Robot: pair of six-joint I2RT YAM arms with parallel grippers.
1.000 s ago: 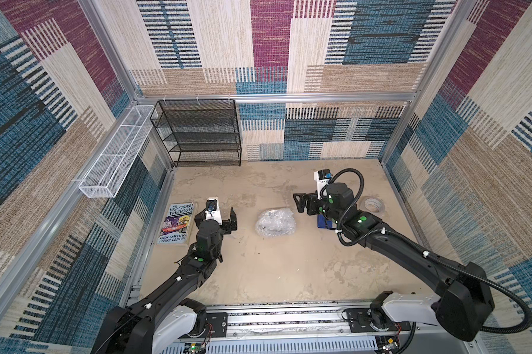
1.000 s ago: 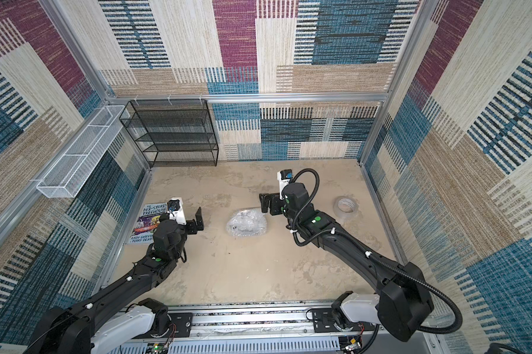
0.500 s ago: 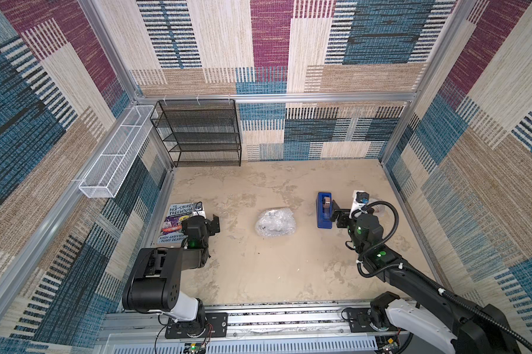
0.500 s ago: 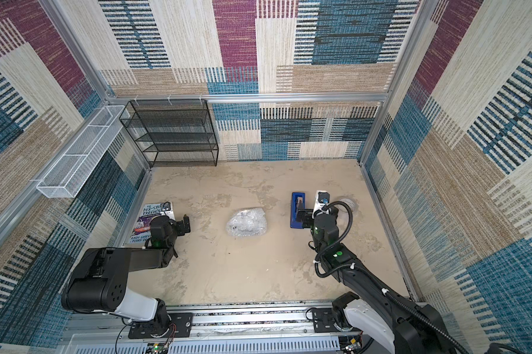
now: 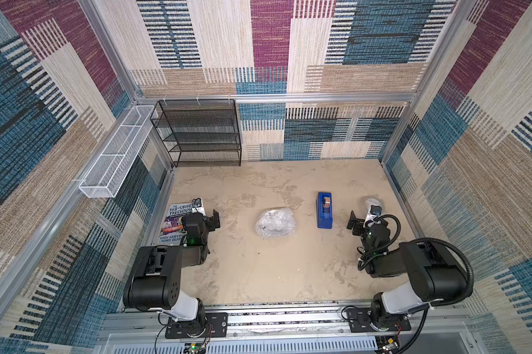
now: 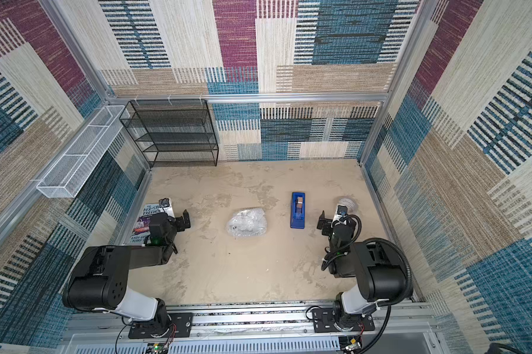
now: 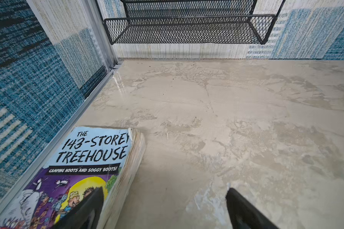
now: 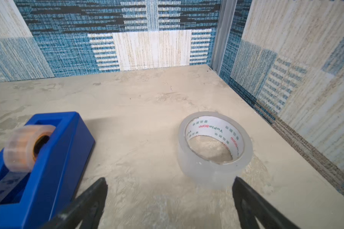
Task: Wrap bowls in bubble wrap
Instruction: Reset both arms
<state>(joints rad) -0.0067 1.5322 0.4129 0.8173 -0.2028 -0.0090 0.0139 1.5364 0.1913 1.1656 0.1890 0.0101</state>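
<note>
The bubble wrap (image 5: 275, 226) (image 6: 246, 226) lies bunched into a shiny, closed bundle at the middle of the table in both top views. No bowl shows; whatever the bundle holds is hidden. My left gripper (image 5: 206, 215) (image 7: 164, 191) stands open and empty to the left of the bundle, well apart from it, with one finger over a book. My right gripper (image 5: 362, 219) (image 8: 169, 180) is open and empty at the right, beyond the blue tape dispenser (image 5: 324, 210). It hangs just short of a clear tape roll (image 8: 214, 146).
A paperback book (image 5: 174, 225) (image 7: 84, 168) lies along the left wall. The tape dispenser (image 8: 38, 158) sits between the bundle and my right gripper. The tape roll (image 5: 373, 203) lies near the right wall. A black mesh rack (image 5: 200, 131) stands at the back left, and a white wire basket (image 5: 114, 153) hangs on the left wall.
Both arms have drawn back from the bundle and folded toward their bases. The right gripper went from beside the dispenser to the tape roll; the left moved back over the book. The bundle stayed put.
</note>
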